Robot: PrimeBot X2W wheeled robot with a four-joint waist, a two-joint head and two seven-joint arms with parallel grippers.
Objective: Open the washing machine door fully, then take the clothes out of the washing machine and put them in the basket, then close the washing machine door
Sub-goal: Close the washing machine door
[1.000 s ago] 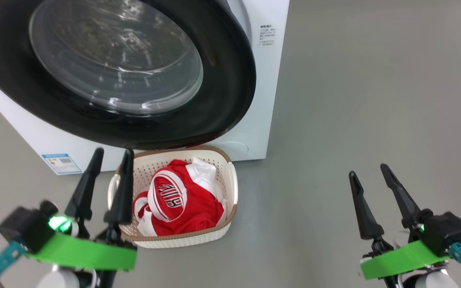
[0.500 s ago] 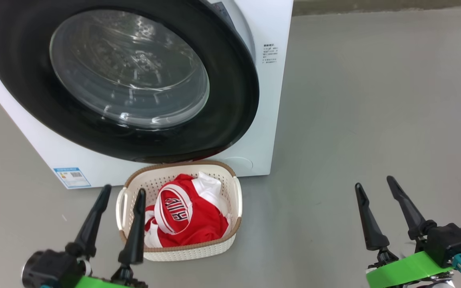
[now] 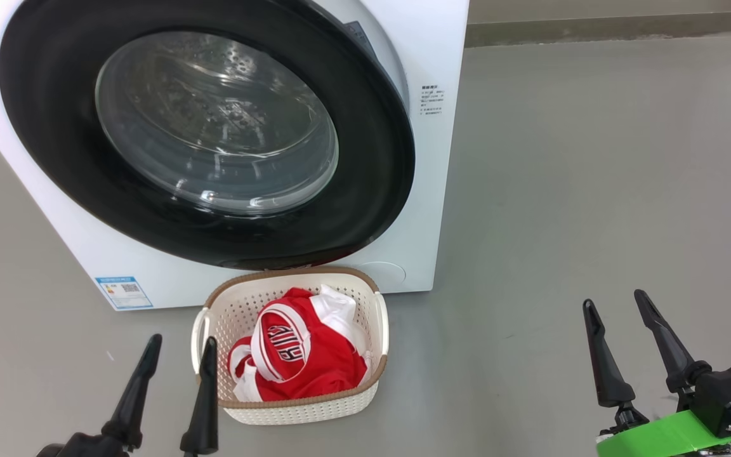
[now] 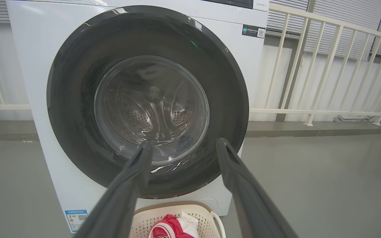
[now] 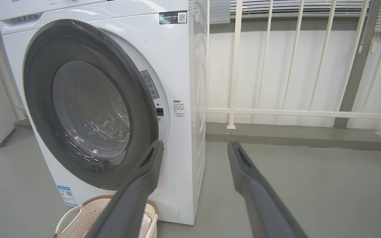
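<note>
The floor (image 3: 594,190) is grey and smooth. A white railing (image 4: 309,112) stands on a low grey step (image 5: 309,137). Behind it is a white wall (image 5: 276,120), with grey slats (image 4: 288,24) higher up.

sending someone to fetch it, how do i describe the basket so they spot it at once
Find the big white washing machine with the round black door. On the grey floor right in front of it, below the door, sits a small cream perforated basket. Its brown woven-look rim and the red and white clothes inside set it apart.
</note>
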